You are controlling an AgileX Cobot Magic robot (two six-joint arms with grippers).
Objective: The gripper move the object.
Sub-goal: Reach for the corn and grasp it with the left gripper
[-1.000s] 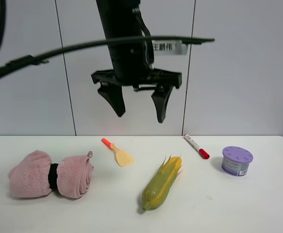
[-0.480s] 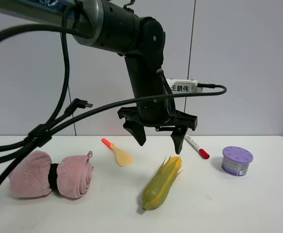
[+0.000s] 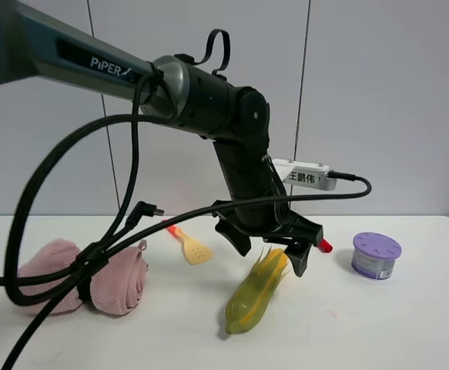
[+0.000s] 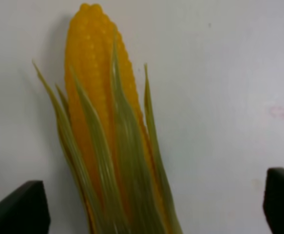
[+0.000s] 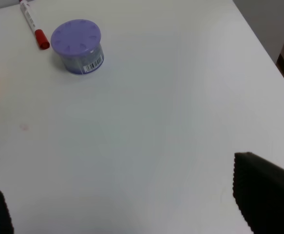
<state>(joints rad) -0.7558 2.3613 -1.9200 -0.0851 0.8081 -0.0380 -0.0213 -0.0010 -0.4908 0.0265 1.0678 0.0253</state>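
The toy corn [image 3: 255, 294] lies on the white table [image 3: 378, 324], yellow kernels in green husk, its leafy tip pointing to the back right. My left gripper [image 3: 269, 256], a black claw on the PiPER arm, is open and low over the corn's upper end, one finger on each side. In the left wrist view the corn [image 4: 107, 141] fills the gap between the two black fingertips [image 4: 20, 209], which stand wide apart and do not touch it. My right gripper [image 5: 132, 204] is open and empty over bare table, outside the exterior view.
A pink rolled towel [image 3: 116, 277] lies at the left. A yellow spatula [image 3: 193, 248] lies behind the corn. A red-capped marker [image 5: 33, 24] and a purple round container [image 3: 376, 255] sit at the right. Black cables hang across the left foreground.
My left gripper has come down from high above the table and moved right, from above the spatula to straddling the corn's upper end. It has stayed open.
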